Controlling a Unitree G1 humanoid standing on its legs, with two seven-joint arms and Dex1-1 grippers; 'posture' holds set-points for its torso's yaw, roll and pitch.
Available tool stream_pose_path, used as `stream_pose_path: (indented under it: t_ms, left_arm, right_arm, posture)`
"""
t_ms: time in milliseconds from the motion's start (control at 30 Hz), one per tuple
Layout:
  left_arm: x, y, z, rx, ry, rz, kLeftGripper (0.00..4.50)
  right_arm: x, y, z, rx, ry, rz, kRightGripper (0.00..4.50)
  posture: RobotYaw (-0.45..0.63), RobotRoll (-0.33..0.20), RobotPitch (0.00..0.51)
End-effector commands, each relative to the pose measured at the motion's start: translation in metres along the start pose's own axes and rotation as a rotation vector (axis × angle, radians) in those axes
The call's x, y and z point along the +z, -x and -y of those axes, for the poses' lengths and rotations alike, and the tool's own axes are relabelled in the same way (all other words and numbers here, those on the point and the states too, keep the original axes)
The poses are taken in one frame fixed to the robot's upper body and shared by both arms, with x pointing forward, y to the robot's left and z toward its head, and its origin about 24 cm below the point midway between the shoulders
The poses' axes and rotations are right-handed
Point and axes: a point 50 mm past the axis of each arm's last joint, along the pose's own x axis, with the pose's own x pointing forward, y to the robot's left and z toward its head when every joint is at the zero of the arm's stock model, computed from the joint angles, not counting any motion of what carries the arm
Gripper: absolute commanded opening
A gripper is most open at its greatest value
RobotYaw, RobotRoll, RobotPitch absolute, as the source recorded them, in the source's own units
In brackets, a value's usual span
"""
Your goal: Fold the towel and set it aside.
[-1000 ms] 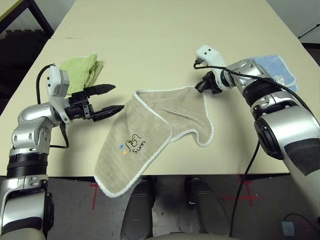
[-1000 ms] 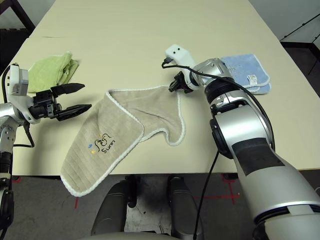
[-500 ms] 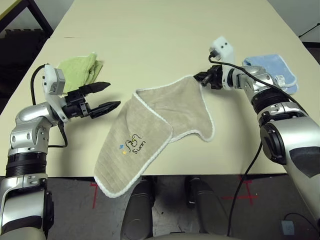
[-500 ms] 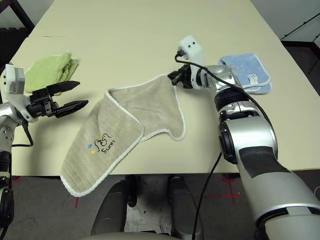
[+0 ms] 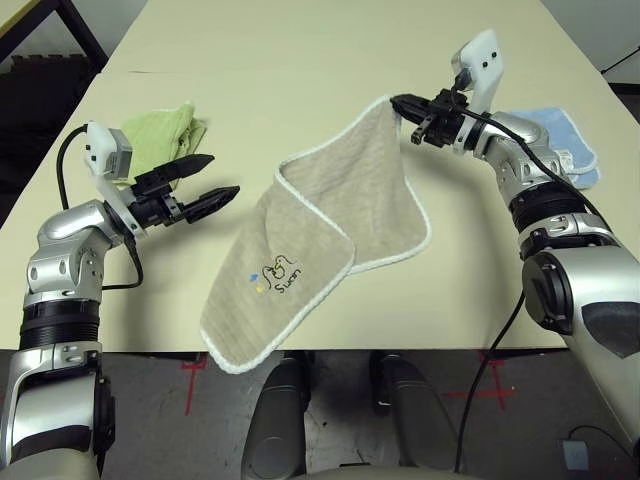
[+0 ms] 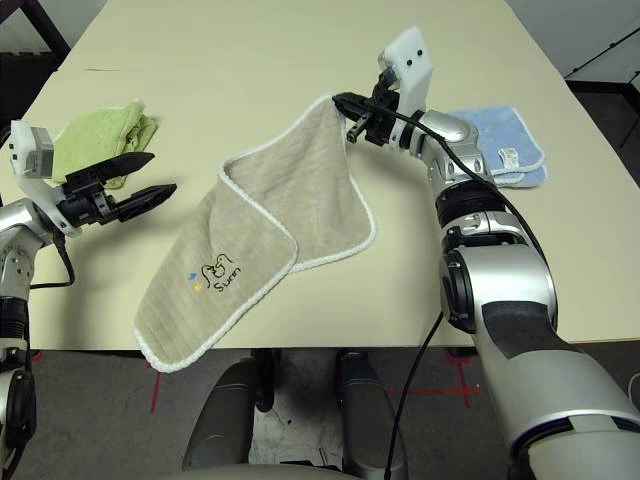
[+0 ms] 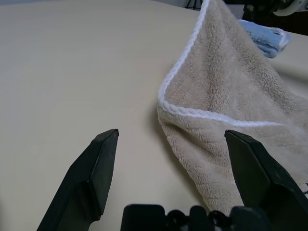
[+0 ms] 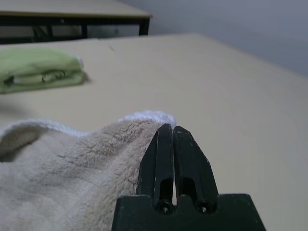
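Head-camera views let us look down over both silver forearms at a pale desk point(image 5: 300, 60). Nearest to us, the lower end of the beige towel point(image 5: 300, 260) droops over the desk's front edge, its small embroidered logo point(image 5: 272, 278) facing up. From there the towel runs diagonally away toward the far right, so its long axis points from near left up to far right.

Our left hand point(image 5: 205, 183) hovers level just left of the towel's middle, fingers spread wide and empty. Its wrist view shows the white-stitched fold edge just beyond the open fingertips point(image 7: 107, 144), near them but apart. Behind that hand lies a folded lime-green towel point(image 5: 160, 138).

Farther off, our right hand point(image 5: 408, 108) is pressed together on the towel's far corner, holding it raised above the desk so the cloth slopes down from that pinch. Behind that arm lies a light blue towel point(image 5: 560, 135).

We judge the left hand is the nearer one to the free folded edge, which lies to its right, so a short reach rightward would meet it for the next fold.
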Motion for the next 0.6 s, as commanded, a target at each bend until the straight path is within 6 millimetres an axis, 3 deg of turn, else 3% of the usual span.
stream_pose_path:
  t_ms: [33, 167, 400, 600]
  left_arm:
    - [-0.003, -0.009, 0.002, 0.021, 0.016, 0.034, 4.5]
    - [-0.008, -0.019, 0.005, -0.012, 0.039, 0.035, 4.5]
    - [0.003, -0.03, -0.002, -0.044, 0.018, 0.035, 4.5]
    - [0.006, -0.033, 0.0, -0.044, 0.029, 0.062, 4.5]
  right_arm:
    - [0.027, -0.009, 0.001, 0.02, 0.087, 0.102, 0.08]
    - [0.056, -0.017, 0.01, -0.052, 0.125, 0.194, 0.08]
    - [0.128, -0.023, 0.022, -0.143, 0.245, 0.427, 0.08]
    - [0.163, -0.021, 0.021, -0.112, 0.253, 0.577, 0.08]
  posture:
    - [0.03, 0.0, 0.197]
    - [-0.01, 0.0, 0.196]
    - [-0.01, 0.0, 0.195]
    - [0.0, 0.0, 0.2]
